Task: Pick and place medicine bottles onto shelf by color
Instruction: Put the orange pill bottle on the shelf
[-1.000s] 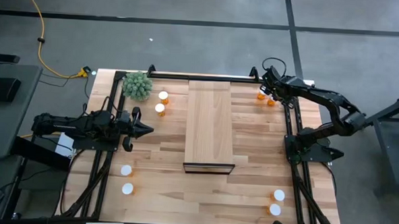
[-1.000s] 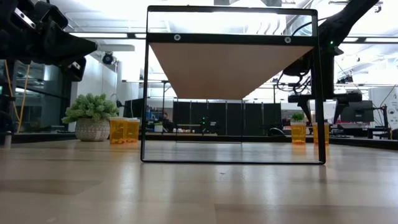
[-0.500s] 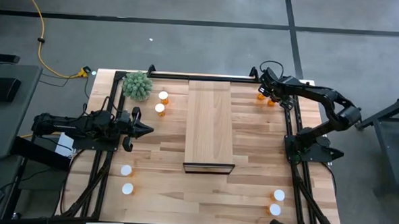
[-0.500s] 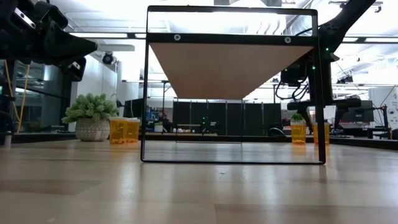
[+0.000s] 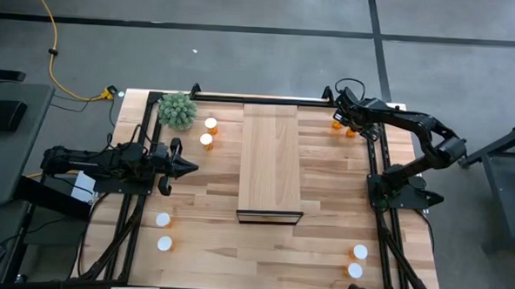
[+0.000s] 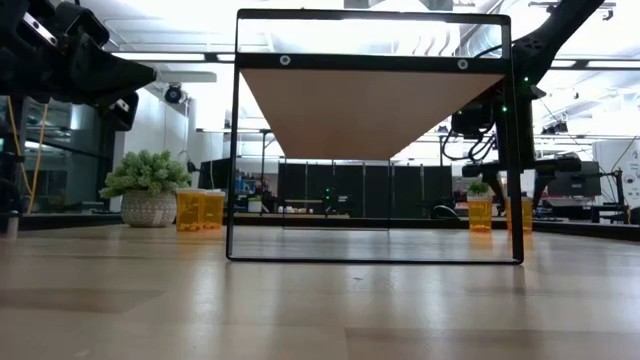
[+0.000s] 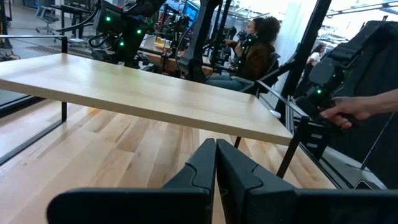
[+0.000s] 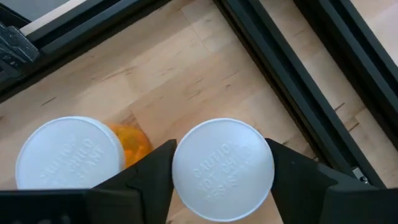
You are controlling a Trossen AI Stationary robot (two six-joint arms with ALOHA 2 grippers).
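Note:
Several small orange medicine bottles with white caps stand on the wooden table in pairs: far left (image 5: 208,132), near left (image 5: 163,231), near right (image 5: 357,260) and far right (image 5: 337,124). The pale wood shelf (image 5: 272,158) runs down the table's middle. My right gripper (image 8: 222,171) is over the far right pair, pointing steeply down, shut on one medicine bottle (image 8: 224,168). Its neighbour (image 8: 68,155) stands close beside it. My left gripper (image 5: 191,167) waits shut at the table's left, level, pointing at the shelf. My right gripper has the bottle's round white cap (image 8: 186,165) between its two fingers, one finger on each side of the cap's rim. The fingers come from above, slanting down. The bottle stands upright on the table.
A green bushy plant (image 5: 177,111) sits at the far left corner. Dark frame rails (image 8: 292,68) run close by the far right bottles. The shelf's dark metal frame (image 6: 514,140) stands on thin legs. A person's hand (image 7: 357,112) shows beyond the table.
My right arm has sunk a little toward the far right pair of bottles and then kept still. The bottles stand where they stood.

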